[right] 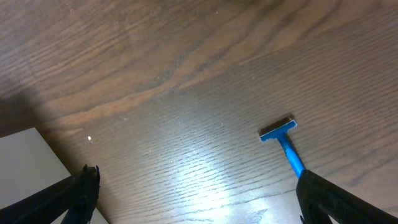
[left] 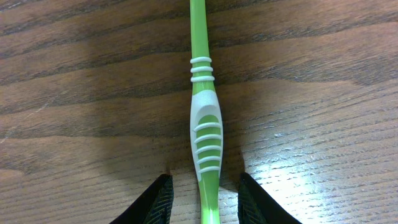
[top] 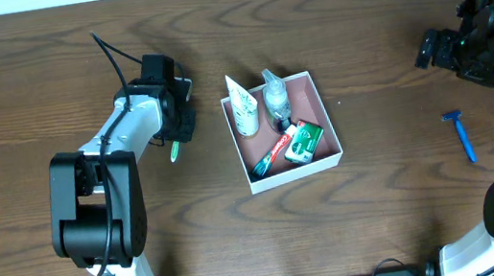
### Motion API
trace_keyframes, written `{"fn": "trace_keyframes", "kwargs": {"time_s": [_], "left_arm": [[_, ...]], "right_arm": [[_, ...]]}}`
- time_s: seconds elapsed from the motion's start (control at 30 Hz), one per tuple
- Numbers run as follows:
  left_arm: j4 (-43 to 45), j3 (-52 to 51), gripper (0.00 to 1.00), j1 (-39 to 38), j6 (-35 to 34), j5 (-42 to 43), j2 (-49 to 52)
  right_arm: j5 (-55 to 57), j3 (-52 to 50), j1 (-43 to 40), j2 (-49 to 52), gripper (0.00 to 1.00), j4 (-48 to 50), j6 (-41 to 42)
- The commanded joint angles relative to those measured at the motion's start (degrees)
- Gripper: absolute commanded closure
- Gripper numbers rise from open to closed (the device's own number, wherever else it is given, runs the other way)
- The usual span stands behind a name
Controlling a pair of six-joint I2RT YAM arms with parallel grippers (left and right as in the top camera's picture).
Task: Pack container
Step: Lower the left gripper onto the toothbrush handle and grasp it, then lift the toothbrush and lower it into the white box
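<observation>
L gripper (left: 205, 200) open, jaws straddling green-white plastic toothbrush (left: 205, 124) handle w/o touching, set for pickup. R gripper (right: 199, 185) wide open near blue plastic razor (right: 283, 140). Square white-walled container (top: 305, 95) part-packed.

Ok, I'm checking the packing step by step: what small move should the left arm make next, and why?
Probably close the left claw on the green toothbrush. Its handle lies between the fingertips with a gap on each side, so nothing is gripped yet, and it belongs in the container.
</observation>
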Motion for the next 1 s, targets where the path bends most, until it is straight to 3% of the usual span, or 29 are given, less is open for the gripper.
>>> {"fn": "trace_keyframes", "kwargs": {"time_s": [0.0,0.03,0.17,0.3,0.63,0.8,0.97], "left_arm": [[-0.3,-0.3,0.64,0.2,-0.3,0.3,2.3],[-0.3,-0.3,0.64,0.2,-0.3,0.3,2.4],[-0.2,-0.3,0.86,0.2,-0.3,0.3,2.4],[0.3,-0.3,0.94,0.3,-0.3,0.3,2.3],[0.7,2.3,0.94,2.9,-0.8,-3.9,-2.2],[0.8,3.8,0.94,8.2,-6.8,-4.9,-11.3],[0.9,4.0,0.94,11.2,-8.6,4.0,-24.9]], "right_arm": [[-0.2,-0.2,-0.5,0.3,0.01,0.0,0.6],[-0.2,-0.2,-0.5,0.3,0.01,0.0,0.6],[-0.2,-0.2,-0.5,0.3,0.01,0.0,0.6],[-0.2,-0.2,-0.5,0.3,0.01,0.0,0.6],[-0.2,-0.2,-0.5,0.3,0.01,0.0,0.6],[-0.2,-0.2,-0.5,0.3,0.01,0.0,0.6],[-0.2,-0.2,-0.5,0.3,0.01,0.0,0.6]]}}
